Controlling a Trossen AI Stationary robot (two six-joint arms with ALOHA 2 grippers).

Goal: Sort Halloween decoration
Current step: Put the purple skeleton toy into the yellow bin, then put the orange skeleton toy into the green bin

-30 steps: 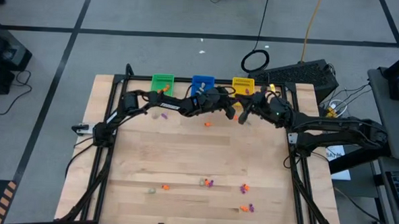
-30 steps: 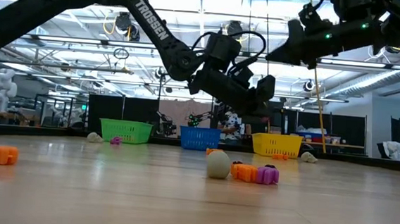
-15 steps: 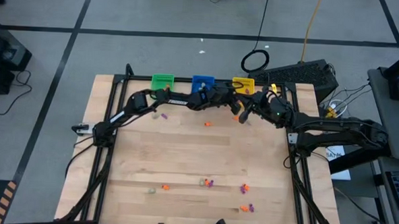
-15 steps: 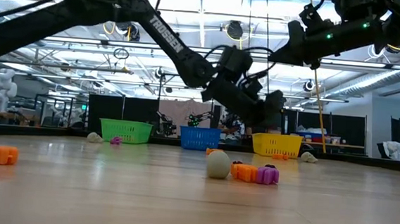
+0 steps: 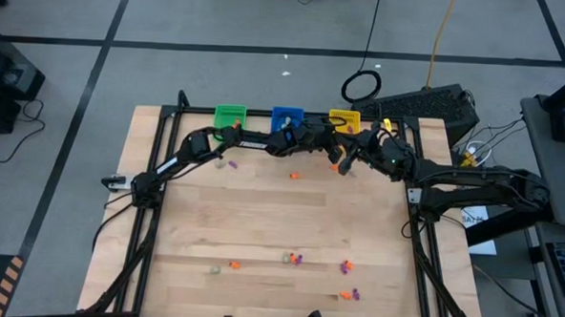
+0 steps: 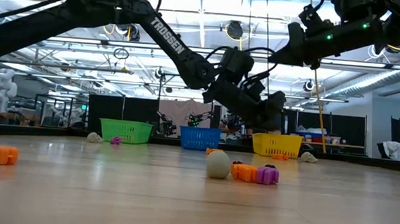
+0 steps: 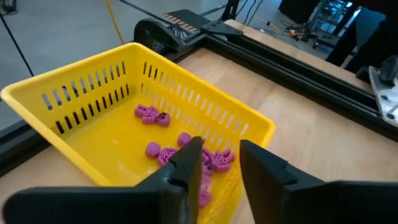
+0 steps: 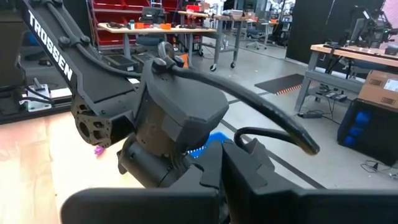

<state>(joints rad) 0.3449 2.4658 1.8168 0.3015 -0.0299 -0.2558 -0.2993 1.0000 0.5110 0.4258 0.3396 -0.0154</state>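
Pale wooden worktop [image 5: 260, 224], with small slotted plastic bins along the far edge — green [image 5: 230, 114], blue [image 5: 286, 115], yellow [image 7: 93, 106]. Left gripper [image 7: 217, 163] over the yellow bin, jaws apart, nothing between them. Right gripper [image 5: 342, 165] just beside it, jaws together. Tiny purple trinkets [image 7: 186, 152] inside the yellow bin; orange, purple and beige trinkets [image 5: 292, 259] scattered across the near worktop.

Bright, even overhead light, ceiling strip lamps [image 6: 190, 51] glaring white in the low view, soft faint shadows on the pale wooden table [image 5: 260, 224], near trinkets slightly soft, wrist views' foreground fingers blurred
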